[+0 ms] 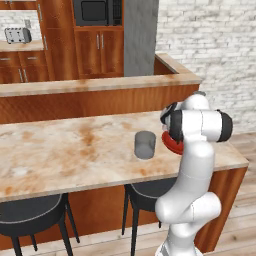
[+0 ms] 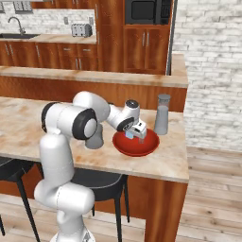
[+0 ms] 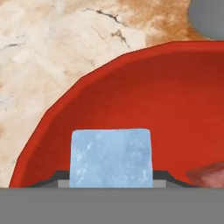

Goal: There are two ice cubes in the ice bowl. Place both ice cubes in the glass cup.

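Left base view: the table (image 1: 60, 150) runs wide and bare to the left, its front edge above two dark stools (image 1: 30, 215). The glass cup (image 1: 145, 145) stands upright near the middle, well back from the front edge. Just to its right a sliver of the ice bowl (image 1: 172, 145) shows behind the arm; the table's right end lies just beyond it.

Right base view: the ice bowl (image 2: 135, 142) sits close to the table's front edge and near the right end, with the grey bottle (image 2: 162, 115) just behind it. The gripper (image 2: 136, 134) reaches down into the bowl. The glass cup (image 2: 96, 139) stands just left of the bowl, partly hidden by the arm.

Hand view: one ice cube (image 3: 111, 157) sits between the fingertips, over the bowl's red inside (image 3: 153, 109); the gripper is narrowed about it, though whether the pads press it I cannot tell. The bowl's rim curves above, bare table beyond.
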Motion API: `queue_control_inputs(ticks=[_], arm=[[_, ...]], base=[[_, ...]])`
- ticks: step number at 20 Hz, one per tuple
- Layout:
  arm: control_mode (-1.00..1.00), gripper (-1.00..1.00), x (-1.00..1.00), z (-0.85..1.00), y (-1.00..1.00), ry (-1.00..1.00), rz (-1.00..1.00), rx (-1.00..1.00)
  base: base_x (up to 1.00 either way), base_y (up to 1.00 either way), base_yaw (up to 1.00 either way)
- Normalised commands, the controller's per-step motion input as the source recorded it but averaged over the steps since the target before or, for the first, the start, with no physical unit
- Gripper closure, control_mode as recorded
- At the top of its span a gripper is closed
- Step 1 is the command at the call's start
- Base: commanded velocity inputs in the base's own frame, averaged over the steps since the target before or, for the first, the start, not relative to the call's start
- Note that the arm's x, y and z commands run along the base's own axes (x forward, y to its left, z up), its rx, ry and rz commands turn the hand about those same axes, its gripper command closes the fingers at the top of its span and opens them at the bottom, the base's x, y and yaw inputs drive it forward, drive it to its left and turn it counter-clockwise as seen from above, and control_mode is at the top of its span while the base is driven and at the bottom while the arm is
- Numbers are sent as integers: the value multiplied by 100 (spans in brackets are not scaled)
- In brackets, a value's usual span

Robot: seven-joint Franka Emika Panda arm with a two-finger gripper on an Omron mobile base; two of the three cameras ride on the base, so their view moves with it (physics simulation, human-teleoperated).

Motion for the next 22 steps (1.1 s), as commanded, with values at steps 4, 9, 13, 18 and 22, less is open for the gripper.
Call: queue_control_inputs(ticks=[4, 9, 13, 18, 22], arm=[[-100, 100, -62, 54, 18, 0, -2, 0], [-100, 100, -68, 100, 33, 10, -1, 0], [-100, 100, -54, 95, 49, 20, 0, 0], [-100, 100, -39, 53, 77, 21, 0, 0], [-100, 100, -19, 62, 78, 16, 0, 0]], base=[[0, 0, 0], [0, 0, 0], [0, 0, 0], [0, 0, 0], [0, 0, 0]])
